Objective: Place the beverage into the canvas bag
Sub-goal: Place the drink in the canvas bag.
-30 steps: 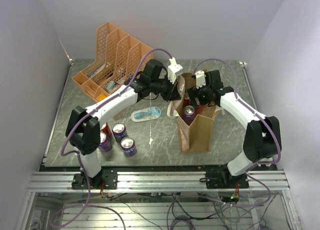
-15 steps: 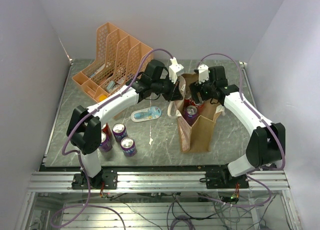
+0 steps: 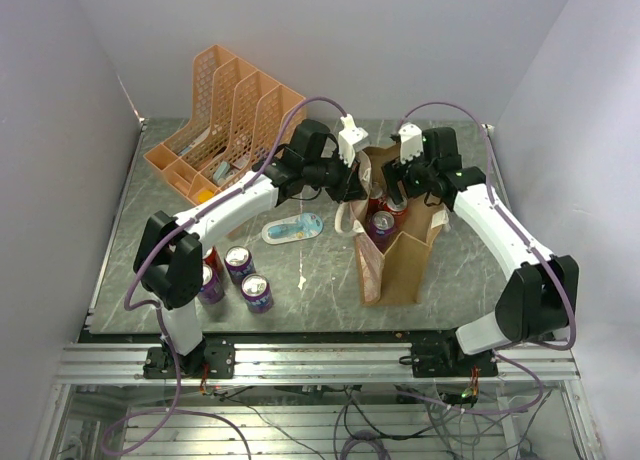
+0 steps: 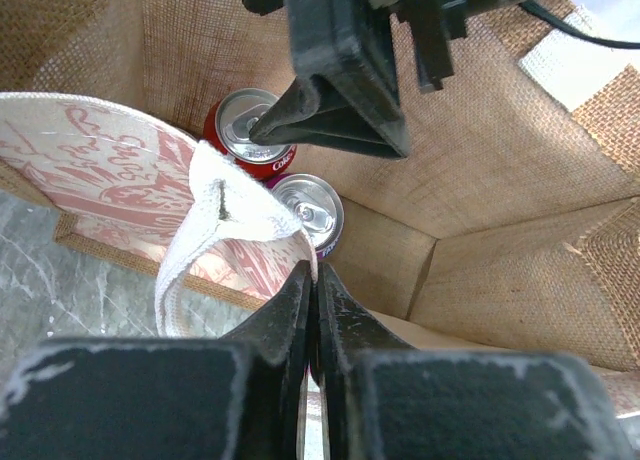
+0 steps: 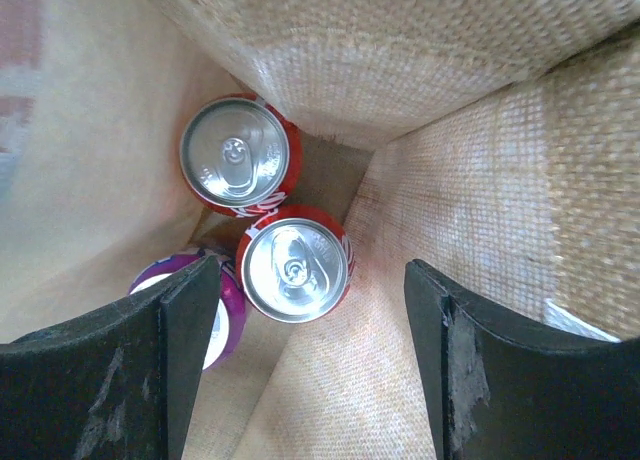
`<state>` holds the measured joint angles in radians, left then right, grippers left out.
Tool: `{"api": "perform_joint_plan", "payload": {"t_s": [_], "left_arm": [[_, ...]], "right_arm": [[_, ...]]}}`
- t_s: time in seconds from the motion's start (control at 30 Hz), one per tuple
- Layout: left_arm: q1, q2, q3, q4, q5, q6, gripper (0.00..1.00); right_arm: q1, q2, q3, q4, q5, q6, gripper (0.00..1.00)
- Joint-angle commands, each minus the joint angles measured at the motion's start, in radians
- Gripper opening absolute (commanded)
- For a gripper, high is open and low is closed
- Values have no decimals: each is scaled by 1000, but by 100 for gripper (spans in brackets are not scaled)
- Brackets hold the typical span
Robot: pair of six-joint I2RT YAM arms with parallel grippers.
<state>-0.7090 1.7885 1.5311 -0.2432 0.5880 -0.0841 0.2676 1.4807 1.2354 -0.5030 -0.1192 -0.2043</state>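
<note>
The canvas bag stands open right of centre. My left gripper is shut on its white strap handle at the bag's left rim, jaws pinched together on the strap. My right gripper is open and empty, hovering over the bag's mouth. Inside the bag the right wrist view shows two red cans and a purple can, partly hidden by my left finger. The left wrist view shows a red can and the purple can.
Several more cans stand at the near left, among them purple ones. An orange mesh file organiser sits at the back left. A flat pale blue item lies left of the bag.
My right gripper has drawn up and back from the bag's mouth, its arm swinging right. The cans stay in the bag. My left gripper has kept hold of the handle.
</note>
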Motion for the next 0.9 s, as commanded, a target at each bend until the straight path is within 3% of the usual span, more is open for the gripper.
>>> {"api": "perform_joint_plan", "payload": {"t_s": [0.0, 0.23, 0.4, 0.6, 0.87], "left_arm": [[-12, 2, 11, 36, 5, -2, 17], [-9, -47, 9, 13, 14, 42, 40], [4, -110, -4, -32, 28, 111, 68], [47, -211, -54, -67, 27, 147, 91], [192, -352, -173, -96, 8, 186, 92]], "right_arm": [[-9, -61, 66, -16, -53, -33, 74], [4, -112, 124, -56, -107, -49, 75], [26, -167, 127, -130, -150, -88, 74], [42, -226, 99, -123, -153, -60, 74], [54, -205, 162, -114, -115, -45, 75]]}}
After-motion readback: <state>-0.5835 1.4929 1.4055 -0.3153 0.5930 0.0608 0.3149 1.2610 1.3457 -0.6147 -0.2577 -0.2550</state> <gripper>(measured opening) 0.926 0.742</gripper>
